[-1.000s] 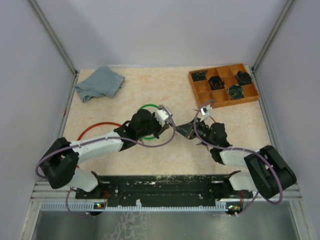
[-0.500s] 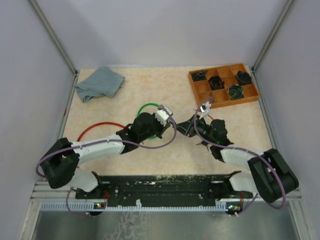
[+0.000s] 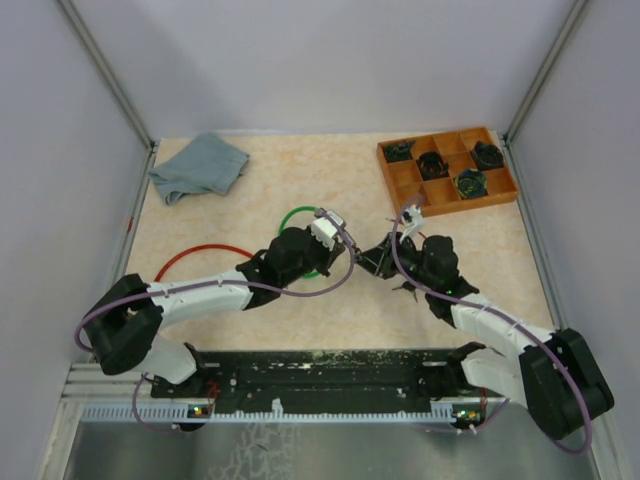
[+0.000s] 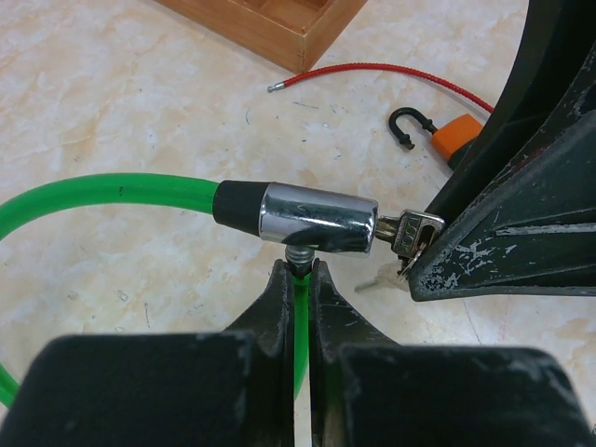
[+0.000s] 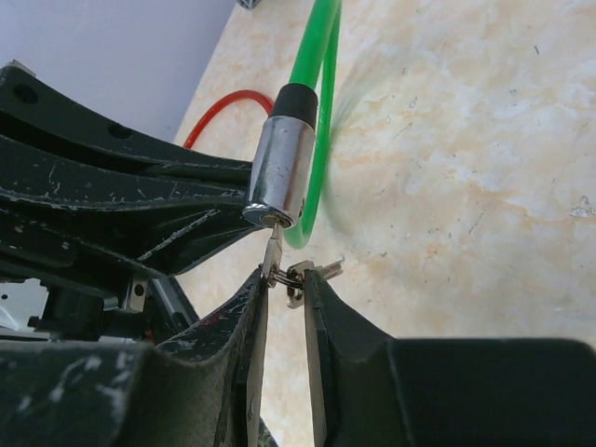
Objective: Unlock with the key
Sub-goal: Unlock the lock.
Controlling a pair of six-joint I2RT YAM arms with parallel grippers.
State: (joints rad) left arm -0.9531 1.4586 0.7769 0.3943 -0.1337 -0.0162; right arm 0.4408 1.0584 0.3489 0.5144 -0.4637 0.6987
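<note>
A green cable lock [image 3: 291, 214] lies mid-table, its chrome lock cylinder [image 4: 317, 219] lifted off the surface. My left gripper [image 4: 298, 270] is shut on the cable's metal end right under the cylinder, and it shows in the top view as the left gripper [image 3: 338, 243]. A key [image 5: 273, 250] sits in the cylinder's [image 5: 282, 168] keyhole, with a ring and a second key hanging from it. My right gripper [image 5: 284, 279] stands at the key with its jaws parted. The key's head rests against the left finger and the ring spans the gap. The key [image 4: 414, 233] meets the right fingers [image 4: 521, 205].
A wooden compartment tray [image 3: 447, 170] with dark items stands at the back right. A grey cloth [image 3: 198, 165] lies at the back left. A red cable loop [image 3: 195, 255] lies under the left arm. An orange padlock [image 4: 456, 135] and a red cable [image 4: 372, 67] lie beyond the lock.
My right gripper's jaws have parted at the key. The right arm's elbow has swung out to the right and nearer. The left gripper has edged slightly farther, still holding the cable.
</note>
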